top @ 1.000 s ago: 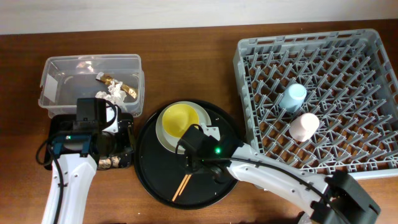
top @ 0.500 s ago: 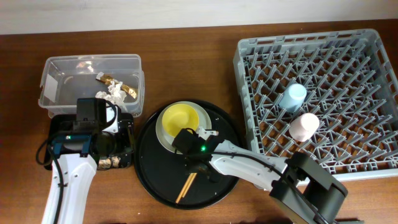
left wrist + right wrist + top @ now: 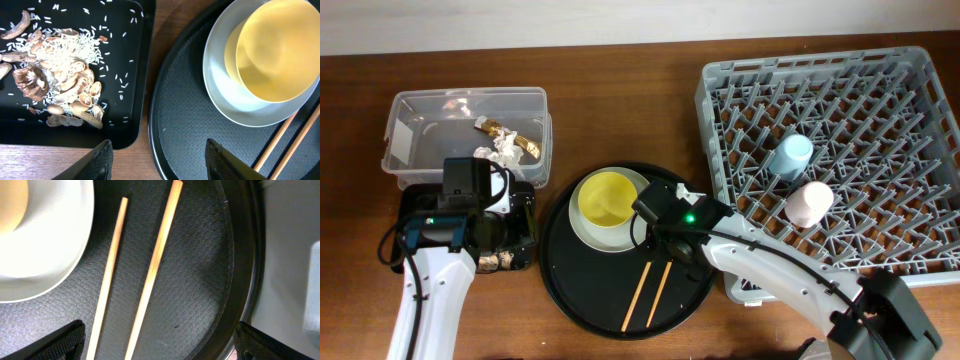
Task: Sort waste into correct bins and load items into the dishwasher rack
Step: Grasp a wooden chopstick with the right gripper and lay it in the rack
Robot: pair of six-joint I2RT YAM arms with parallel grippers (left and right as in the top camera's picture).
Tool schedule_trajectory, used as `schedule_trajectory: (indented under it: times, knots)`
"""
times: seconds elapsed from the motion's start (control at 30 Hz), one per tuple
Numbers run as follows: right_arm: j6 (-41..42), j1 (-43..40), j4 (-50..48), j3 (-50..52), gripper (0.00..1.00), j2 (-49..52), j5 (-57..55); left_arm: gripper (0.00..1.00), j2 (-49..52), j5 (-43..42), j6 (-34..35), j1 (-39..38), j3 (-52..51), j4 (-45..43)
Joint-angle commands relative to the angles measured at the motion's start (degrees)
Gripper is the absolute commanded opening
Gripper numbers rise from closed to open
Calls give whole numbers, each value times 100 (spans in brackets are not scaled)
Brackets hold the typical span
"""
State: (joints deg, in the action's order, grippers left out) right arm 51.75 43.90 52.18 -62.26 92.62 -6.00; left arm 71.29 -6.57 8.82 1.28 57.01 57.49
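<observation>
chopsticks (image 3: 154,265) now lying apart on round tray (image 3: 572,290), right pincer (image 3: 160,332) shifted right

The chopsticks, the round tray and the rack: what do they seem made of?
The chopsticks look like light wood or bamboo, matt, with a pale tan, slightly uneven colour. The round black tray seems to be plastic, perhaps rubber-coated: its surface shows a fine pebbled grain. The grey rack looks like moulded matt plastic, given its uniform colour and thin lattice.

setting: lab-style tabletop | cues: wooden table (image 3: 620,110), grey dishwasher rack (image 3: 820,60), plain wall (image 3: 620,18)
</observation>
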Motion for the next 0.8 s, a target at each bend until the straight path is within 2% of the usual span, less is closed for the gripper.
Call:
schedule_trajectory:
  times: [0.0, 0.2, 0.3, 0.4, 0.43, 0.5, 0.53, 0.63, 0.77]
  knots:
    - [-66, -33, -57, 164, 94, 164, 179, 58, -59, 37, 57, 28, 24, 7]
    - [-28, -26, -925, 717, 93, 490, 780, 58, -59, 35, 57, 28, 24, 13]
    - [-28, -4, -1045, 837, 85, 636, 774, 58, -59, 35, 57, 28, 24, 26]
    - [-26, -4, -1021, 841, 73, 837, 796, 58, -59, 15, 57, 28, 24, 28]
    - [-26, -4, -1021, 841, 58, 874, 809, 58, -59, 17, 55, 28, 24, 26]
    - [-26, -7, -1023, 837, 43, 870, 815, 58, -59, 17, 55, 28, 24, 26]
    - [-26, -15, -1025, 831, 28, 870, 813, 58, -59, 17, 57, 28, 24, 26]
    - [-26, -15, -1025, 737, 14, 868, 813, 58, -59, 17, 57, 28, 24, 26]
    - [-52, -15, -903, 337, 4, 828, 774, 58, -59, 17, 57, 28, 24, 26]
